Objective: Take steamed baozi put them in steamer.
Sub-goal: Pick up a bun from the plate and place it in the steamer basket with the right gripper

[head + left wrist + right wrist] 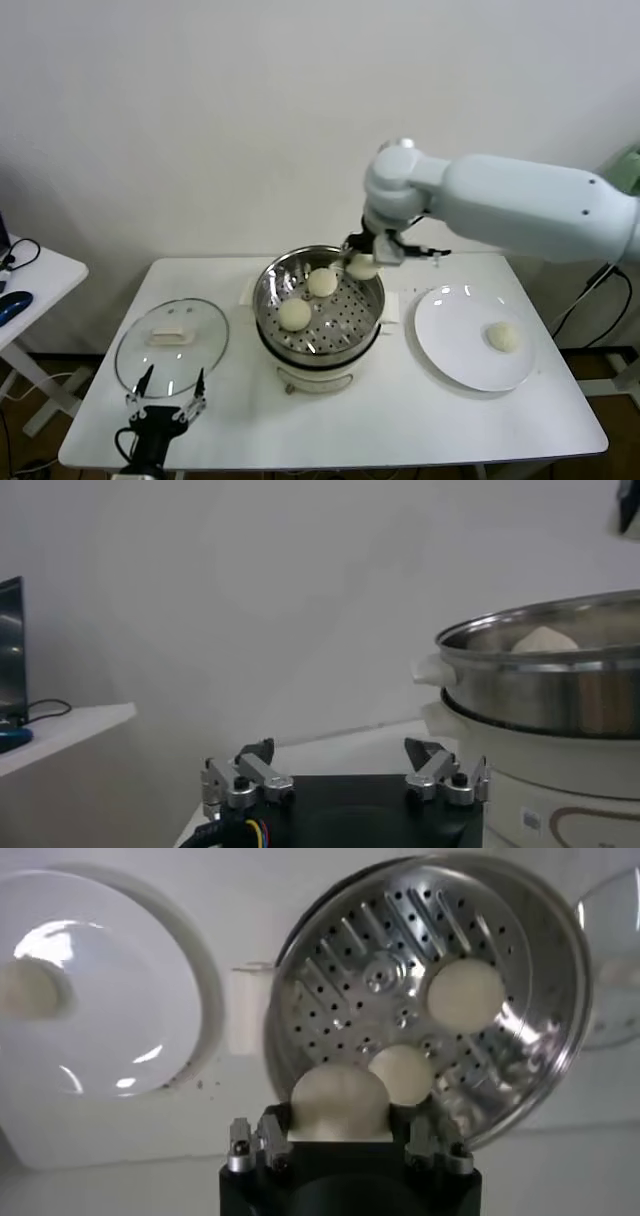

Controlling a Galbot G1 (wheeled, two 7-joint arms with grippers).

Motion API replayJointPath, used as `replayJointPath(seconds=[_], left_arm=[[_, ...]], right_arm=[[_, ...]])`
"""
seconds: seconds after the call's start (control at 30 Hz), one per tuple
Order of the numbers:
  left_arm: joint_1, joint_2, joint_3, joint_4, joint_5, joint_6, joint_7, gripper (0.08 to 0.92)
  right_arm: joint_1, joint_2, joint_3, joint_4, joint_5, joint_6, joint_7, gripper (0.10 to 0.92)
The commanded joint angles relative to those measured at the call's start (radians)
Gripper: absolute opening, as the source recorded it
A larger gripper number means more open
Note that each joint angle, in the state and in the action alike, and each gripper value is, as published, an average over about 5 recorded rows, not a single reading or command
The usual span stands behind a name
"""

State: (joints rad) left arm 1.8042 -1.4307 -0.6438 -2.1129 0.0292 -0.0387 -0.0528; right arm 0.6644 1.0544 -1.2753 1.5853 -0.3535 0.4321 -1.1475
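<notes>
Baozi (pixel 338 1102) seemingly between right fingers (pixel 262 1144)

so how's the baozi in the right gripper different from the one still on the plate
The held baozi is clamped in the right gripper above the steamer rim; the plate baozi lies free on the white plate. The first hangs in the air; the second rests flat. Both are round, smooth and cream-white.

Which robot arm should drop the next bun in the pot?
Right. The right gripper already holds a bun over the steamer rim. The left gripper sits open and low by the glass lid, away from any bun.
</notes>
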Motion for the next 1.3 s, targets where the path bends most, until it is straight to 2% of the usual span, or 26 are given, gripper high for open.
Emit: replayJointPath(seconds=[0.03,0.67,1.3], left_arm=[[-0.005,0.011,0.004,-0.006,0.012,0.011,0.001,0.823],[-0.011,0.011,0.013,0.013,0.013,0.011,0.002,0.823],[-0.015,0.011,0.016,0.03,0.015,0.007,0.002,0.823]], right_arm=[[-0.165,0.134,0.04,0.038,-0.179,0.056,0.006,0.643],[-0.16,0.05,-0.033,0.111,-0.204,0.116,0.015,0.641],[-0.192,0.08,-0.016,0.086,-0.211,0.128,0.03,0.645]])
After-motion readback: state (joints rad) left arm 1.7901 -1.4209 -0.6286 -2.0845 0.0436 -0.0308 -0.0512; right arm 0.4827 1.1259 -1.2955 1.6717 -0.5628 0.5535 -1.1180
